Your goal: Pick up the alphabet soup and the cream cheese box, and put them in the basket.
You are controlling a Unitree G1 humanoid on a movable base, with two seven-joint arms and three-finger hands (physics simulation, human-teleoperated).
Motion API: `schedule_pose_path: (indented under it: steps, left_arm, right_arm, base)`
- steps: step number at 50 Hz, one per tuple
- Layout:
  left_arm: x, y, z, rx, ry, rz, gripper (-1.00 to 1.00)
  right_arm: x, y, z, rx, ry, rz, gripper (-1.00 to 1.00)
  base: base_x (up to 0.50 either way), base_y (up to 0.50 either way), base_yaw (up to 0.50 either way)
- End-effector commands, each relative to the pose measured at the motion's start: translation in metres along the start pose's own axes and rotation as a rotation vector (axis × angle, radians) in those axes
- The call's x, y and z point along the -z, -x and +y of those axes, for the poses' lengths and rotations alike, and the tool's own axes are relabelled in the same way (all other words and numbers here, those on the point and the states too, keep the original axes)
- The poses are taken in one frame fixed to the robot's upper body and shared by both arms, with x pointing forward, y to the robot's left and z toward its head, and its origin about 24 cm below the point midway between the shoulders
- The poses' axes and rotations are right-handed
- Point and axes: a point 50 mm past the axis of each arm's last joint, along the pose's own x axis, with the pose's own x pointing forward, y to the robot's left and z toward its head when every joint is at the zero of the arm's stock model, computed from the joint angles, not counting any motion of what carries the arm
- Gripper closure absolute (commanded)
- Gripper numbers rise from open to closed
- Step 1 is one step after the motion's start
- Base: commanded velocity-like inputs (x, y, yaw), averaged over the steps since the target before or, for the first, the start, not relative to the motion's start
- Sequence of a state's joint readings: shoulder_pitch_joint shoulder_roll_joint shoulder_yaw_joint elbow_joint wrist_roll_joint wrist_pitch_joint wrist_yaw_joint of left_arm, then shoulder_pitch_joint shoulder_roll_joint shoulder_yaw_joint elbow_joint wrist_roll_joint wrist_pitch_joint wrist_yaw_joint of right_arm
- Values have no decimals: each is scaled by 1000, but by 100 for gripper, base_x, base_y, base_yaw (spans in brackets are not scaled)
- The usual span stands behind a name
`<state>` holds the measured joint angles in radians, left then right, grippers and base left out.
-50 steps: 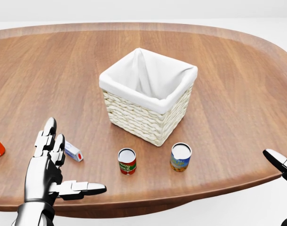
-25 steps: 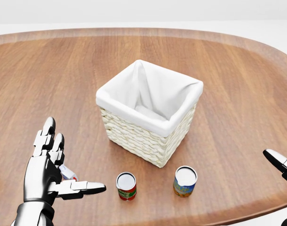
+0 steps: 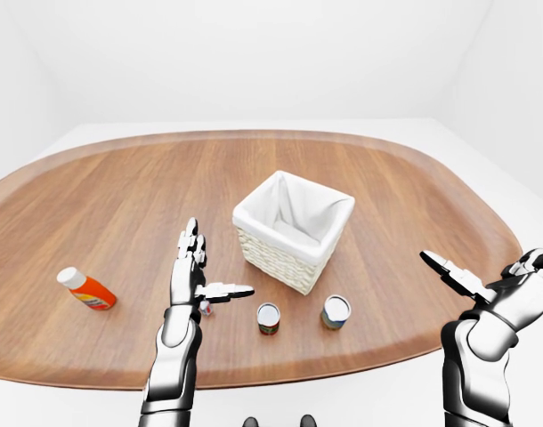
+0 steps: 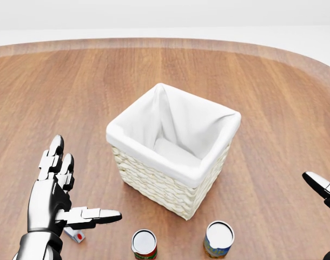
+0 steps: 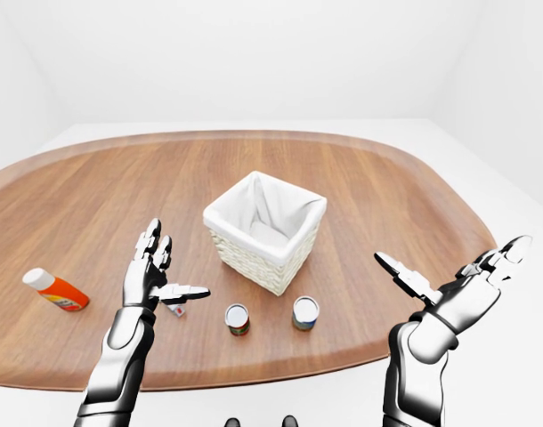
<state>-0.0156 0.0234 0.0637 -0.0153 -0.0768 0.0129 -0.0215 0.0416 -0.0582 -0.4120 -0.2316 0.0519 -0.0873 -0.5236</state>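
Surface [image 3: 120, 205]: wooden, oval, brown grain, pale room around it.
Basket [image 4: 173, 157]: woven, white cloth liner, open top, upright near the middle.
Red can [image 3: 268, 318]: upright, below the basket in the left-eye view.
Blue can [image 3: 335, 312]: upright, just right of the red can, apart from it.
Small box [image 4: 74, 234]: lying flat, left of the red can.
Orange bottle [image 3: 86, 290]: white cap, lying on its side, far left.

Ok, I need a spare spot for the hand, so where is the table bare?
The table is bare above and left of the basket, and right of it toward the right hand. It is crowded below the basket: two cans and the left hand.
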Motion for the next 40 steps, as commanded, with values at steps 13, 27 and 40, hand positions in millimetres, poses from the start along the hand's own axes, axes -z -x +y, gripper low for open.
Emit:
schedule_pose_path:
  steps: [13, 27, 40]
  left_arm:
    - [-1, 0, 1, -7, 3, -1, -100]
    - [-1, 0, 1, -6, 3, 0, -100]
    - [0, -1, 1, -6, 2, 0, -100]
  right_arm:
    - [-1, 0, 0, -1, -5, -5, -100]
    - [-2, 0, 0, 0, -6, -6, -100]
    - [0, 0, 0, 0, -1, 1, -100]
  base:
    - [23, 0, 0]
    - [23, 0, 0]
    - [23, 0, 0]
